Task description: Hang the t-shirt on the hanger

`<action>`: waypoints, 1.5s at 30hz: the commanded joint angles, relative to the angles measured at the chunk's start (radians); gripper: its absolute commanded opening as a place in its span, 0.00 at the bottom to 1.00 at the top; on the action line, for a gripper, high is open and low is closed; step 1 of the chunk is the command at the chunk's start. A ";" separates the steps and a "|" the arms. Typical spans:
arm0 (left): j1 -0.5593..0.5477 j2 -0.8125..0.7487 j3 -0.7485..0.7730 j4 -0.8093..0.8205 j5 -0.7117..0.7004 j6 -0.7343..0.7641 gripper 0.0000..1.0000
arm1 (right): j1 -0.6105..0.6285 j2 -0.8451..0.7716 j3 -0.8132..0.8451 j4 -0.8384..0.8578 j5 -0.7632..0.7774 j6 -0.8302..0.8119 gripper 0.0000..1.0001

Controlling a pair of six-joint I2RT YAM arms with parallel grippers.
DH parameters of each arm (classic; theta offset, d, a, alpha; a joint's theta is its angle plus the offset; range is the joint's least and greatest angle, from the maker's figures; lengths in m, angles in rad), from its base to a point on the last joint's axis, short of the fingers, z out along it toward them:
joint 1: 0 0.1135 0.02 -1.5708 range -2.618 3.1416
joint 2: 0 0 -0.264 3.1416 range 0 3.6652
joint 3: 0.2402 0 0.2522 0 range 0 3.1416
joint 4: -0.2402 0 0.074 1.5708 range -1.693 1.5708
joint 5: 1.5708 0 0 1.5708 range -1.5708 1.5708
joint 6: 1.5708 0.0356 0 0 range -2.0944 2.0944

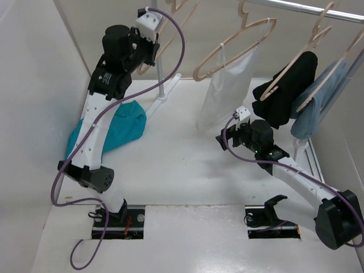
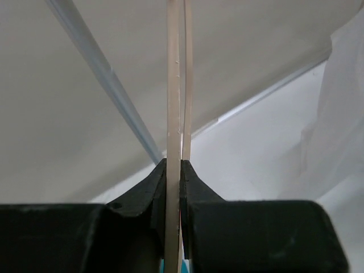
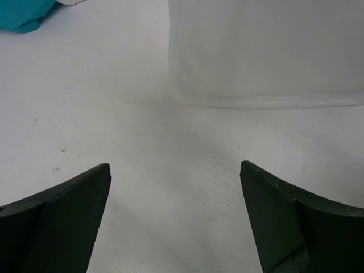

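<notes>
The teal t-shirt (image 1: 122,128) lies crumpled on the table at the left, partly behind my left arm; a corner of it shows in the right wrist view (image 3: 23,14). My left gripper (image 1: 149,54) is raised at the back left and shut on a bare wooden hanger (image 1: 181,16). In the left wrist view the gripper (image 2: 173,165) clamps the hanger's thin wooden strip (image 2: 173,85) edge-on. My right gripper (image 1: 223,136) is open and empty, low over the table to the right of the t-shirt, its fingers (image 3: 85,193) wide apart above bare tabletop.
A white translucent garment (image 1: 227,85) hangs on a wooden hanger just beyond my right gripper, also in the right wrist view (image 3: 267,51). A black garment (image 1: 287,91) and a light-blue one (image 1: 321,99) hang at the right. A rail (image 1: 307,8) and rack pole (image 1: 162,74) stand behind.
</notes>
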 commanded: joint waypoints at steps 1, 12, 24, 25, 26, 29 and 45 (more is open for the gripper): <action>0.025 -0.119 -0.148 0.006 -0.004 -0.029 0.00 | 0.056 -0.004 0.071 -0.002 0.011 -0.028 1.00; 0.035 -0.583 -0.890 0.104 -0.179 -0.083 0.00 | 0.293 0.015 0.215 -0.039 0.261 0.062 1.00; -0.032 -0.867 -1.259 0.083 -0.291 -0.198 0.00 | 0.463 0.235 0.534 -0.095 0.387 0.411 0.93; -0.032 -0.868 -1.270 0.083 -0.291 -0.198 0.00 | 0.492 0.254 0.583 -0.095 0.387 0.421 0.90; -0.032 -0.878 -1.288 0.083 -0.291 -0.198 0.00 | 0.503 0.289 0.608 -0.095 0.378 0.440 0.90; -0.032 -0.878 -1.308 0.083 -0.309 -0.198 0.00 | 0.549 0.355 0.692 -0.124 0.424 0.512 0.89; -0.032 -0.909 -1.353 0.135 -0.202 -0.222 0.00 | 0.649 0.742 1.050 -0.142 0.499 0.829 0.87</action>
